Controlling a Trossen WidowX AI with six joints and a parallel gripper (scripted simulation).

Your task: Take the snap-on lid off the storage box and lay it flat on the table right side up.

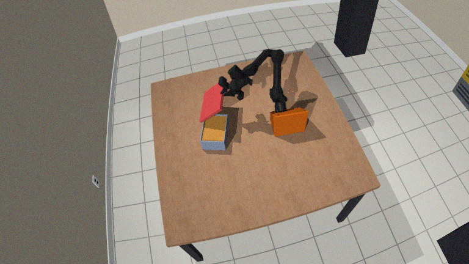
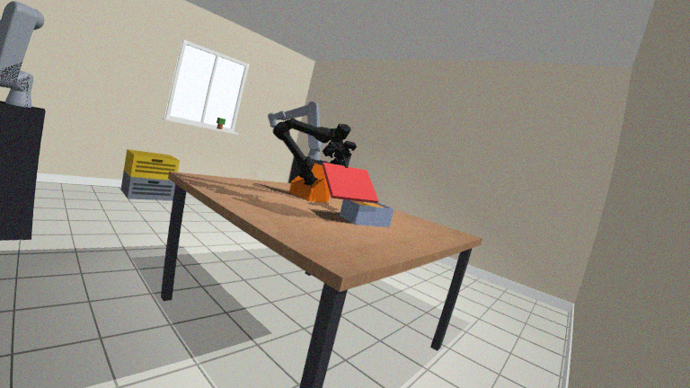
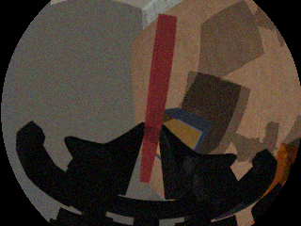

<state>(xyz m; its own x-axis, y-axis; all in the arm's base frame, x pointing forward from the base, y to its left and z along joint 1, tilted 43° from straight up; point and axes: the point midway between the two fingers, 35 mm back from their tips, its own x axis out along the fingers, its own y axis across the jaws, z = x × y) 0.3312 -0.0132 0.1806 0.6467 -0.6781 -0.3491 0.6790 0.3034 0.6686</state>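
The red lid is off the storage box and steeply tilted in the air. Its lower edge is close to the box's far end; I cannot tell if they touch. My gripper is shut on the lid's upper edge, and the wrist view shows the lid edge-on between the fingers. The blue-grey storage box stands upright and open on the table, with its orange-yellow inside showing. The lid's underside is hidden in the top and exterior views.
An orange block stands on the table by the arm's base, to the right of the box in the top view. The table's left edge runs beyond the lid in that view. Black pedestals and stacked crates stand off the table.
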